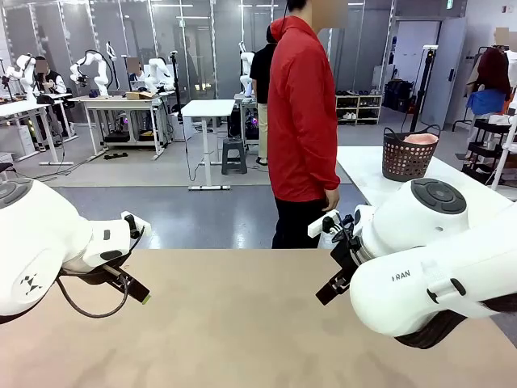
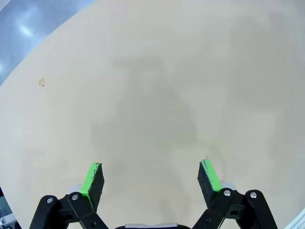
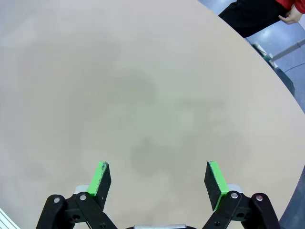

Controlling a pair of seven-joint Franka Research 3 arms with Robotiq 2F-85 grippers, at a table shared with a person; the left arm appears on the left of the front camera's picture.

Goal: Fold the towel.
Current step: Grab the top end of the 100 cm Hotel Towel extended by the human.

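The left gripper (image 2: 151,179) and the right gripper (image 3: 158,183) are hovering spread wide and empty over the tan table (image 1: 242,323), while the towel (image 1: 420,139) is sitting in the dark basket (image 1: 404,163) on a white side table (image 1: 363,171), well apart from both

Person (image 1: 303,121) behind my table (image 1: 242,323).
My left gripper (image 2: 152,174) hangs over its left side, my right gripper (image 3: 157,179) over its right; the towel (image 1: 420,138) sits in the basket (image 1: 404,160), far right.
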